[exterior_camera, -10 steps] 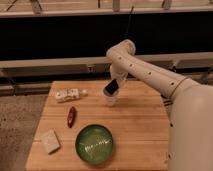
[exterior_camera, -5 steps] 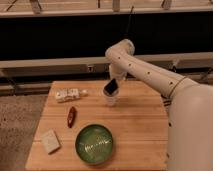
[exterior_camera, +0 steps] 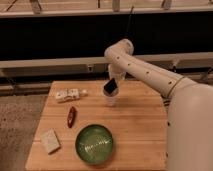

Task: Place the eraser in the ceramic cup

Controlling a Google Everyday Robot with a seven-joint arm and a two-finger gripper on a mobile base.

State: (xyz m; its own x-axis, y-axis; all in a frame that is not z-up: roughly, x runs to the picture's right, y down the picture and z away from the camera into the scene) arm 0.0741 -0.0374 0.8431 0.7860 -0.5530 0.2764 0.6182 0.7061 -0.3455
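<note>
The black eraser (exterior_camera: 110, 86) rests tilted in the mouth of the small white ceramic cup (exterior_camera: 111, 100). The eraser's lower end is inside the cup's rim. The cup stands upright near the back middle of the wooden table (exterior_camera: 142, 132). My gripper is opening above the eraser, and my white arm (exterior_camera: 150, 75) reaches in from the right over the table's back edge.
A pale packaged item (exterior_camera: 67, 95) lies at the back left. A slim dark red object (exterior_camera: 71, 116) lies left of centre. A beige block (exterior_camera: 50, 141) sits at the front left. A green bowl (exterior_camera: 94, 144) stands at the front middle.
My arm has shifted slightly left and my gripper has begun to open. It stays over the cup.
</note>
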